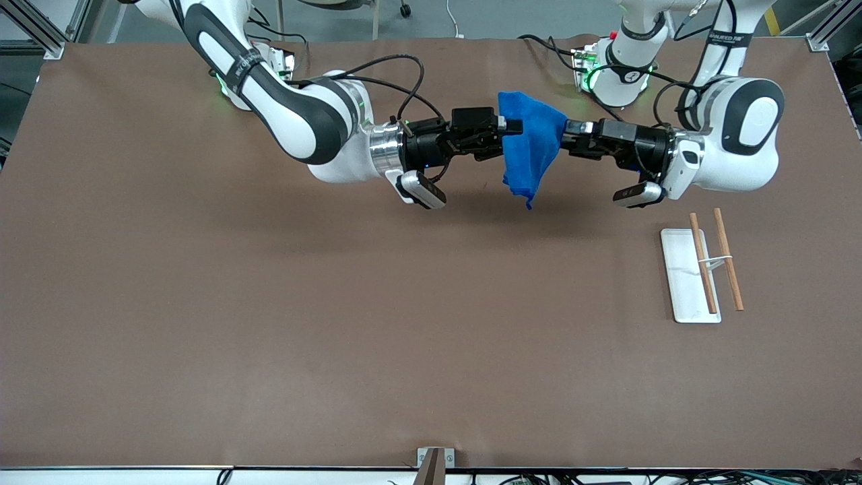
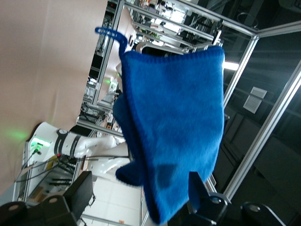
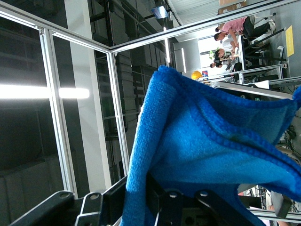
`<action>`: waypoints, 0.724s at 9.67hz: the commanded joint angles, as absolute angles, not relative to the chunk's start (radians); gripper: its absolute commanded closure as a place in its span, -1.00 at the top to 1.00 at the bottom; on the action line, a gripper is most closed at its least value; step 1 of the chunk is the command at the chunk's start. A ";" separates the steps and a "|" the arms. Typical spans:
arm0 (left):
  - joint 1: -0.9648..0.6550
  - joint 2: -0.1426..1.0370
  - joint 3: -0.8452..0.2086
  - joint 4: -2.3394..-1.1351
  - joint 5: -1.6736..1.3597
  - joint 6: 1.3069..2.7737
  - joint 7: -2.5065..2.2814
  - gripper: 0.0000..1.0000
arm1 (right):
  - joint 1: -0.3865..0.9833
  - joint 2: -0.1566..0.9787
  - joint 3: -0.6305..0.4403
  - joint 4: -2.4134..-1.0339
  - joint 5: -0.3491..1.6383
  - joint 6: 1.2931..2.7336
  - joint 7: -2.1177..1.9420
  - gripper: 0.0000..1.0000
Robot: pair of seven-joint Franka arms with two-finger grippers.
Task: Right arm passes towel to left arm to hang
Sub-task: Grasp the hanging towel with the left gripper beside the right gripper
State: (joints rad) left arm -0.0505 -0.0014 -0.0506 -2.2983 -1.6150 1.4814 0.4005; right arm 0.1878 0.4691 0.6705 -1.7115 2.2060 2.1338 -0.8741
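The bright blue towel (image 1: 532,148) hangs in the air above the table between the two arms, bunched and drooping. My right gripper (image 1: 512,126) is shut on its upper edge; in the right wrist view the cloth (image 3: 211,141) is pinched between that gripper's (image 3: 138,188) fingers. My left gripper (image 1: 562,138) faces it from the left arm's end. In the left wrist view its jaws (image 2: 141,183) stand wide apart, with the towel's (image 2: 174,117) edge between them and untouched by the fingers (image 2: 82,188). The towel's small loop (image 2: 110,34) sticks out at one corner.
A white tray (image 1: 687,283) lies on the brown table toward the left arm's end, nearer the front camera than the grippers. One wooden bar (image 1: 702,263) lies across it and another (image 1: 728,259) beside it, joined by a white tie.
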 commanded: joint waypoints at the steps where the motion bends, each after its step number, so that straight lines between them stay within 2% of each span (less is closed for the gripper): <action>1: -0.041 0.015 -0.060 -2.293 -1.650 1.519 0.433 0.77 | 0.192 0.480 0.675 -1.701 2.244 2.128 -0.911 -1.00; 3: -0.034 0.021 -0.060 -2.263 -1.654 1.544 0.433 -0.13 | 0.190 0.494 0.675 -1.701 2.244 2.126 -0.937 -1.00; 4: -0.034 0.023 -0.060 -2.255 -1.654 1.557 0.433 -0.65 | 0.190 0.494 0.675 -1.701 2.244 2.125 -0.937 -1.00; 5: -0.035 0.025 -0.060 -2.255 -1.652 1.557 0.439 -0.99 | 0.190 0.494 0.675 -1.701 2.246 2.120 -0.937 -1.00; 7: -0.034 0.026 -0.058 -2.241 -1.648 1.559 0.439 -1.00 | 0.190 0.494 0.675 -1.701 2.246 2.120 -0.937 -1.00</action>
